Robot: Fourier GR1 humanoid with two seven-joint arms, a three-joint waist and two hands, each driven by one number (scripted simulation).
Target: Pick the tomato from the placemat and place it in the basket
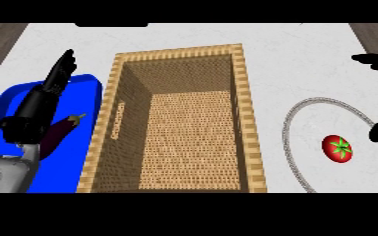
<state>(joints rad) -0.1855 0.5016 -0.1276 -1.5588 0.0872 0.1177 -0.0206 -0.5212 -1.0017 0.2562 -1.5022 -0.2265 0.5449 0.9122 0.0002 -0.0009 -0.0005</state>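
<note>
While outside basket (129, 130), tomato (337, 148) on placemat (314, 125).

Black robot hand (37, 105), grey forearm (15, 172)

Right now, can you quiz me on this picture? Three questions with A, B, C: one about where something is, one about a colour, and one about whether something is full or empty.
1. Where is the tomato compared with the basket?
A) inside it
B) on the round placemat to its right
C) balanced on its rim

2. What colour is the mat under the eggplant?
A) blue
B) green
C) yellow

3. What is inside the basket?
A) two vegetables
B) a plate
C) nothing

Answers:
1 B, because the tomato lies inside the grey-edged round placemat, apart from the basket.
2 A, because bright blue shows all around the eggplant.
3 C, because only the woven floor and walls show inside.
</note>
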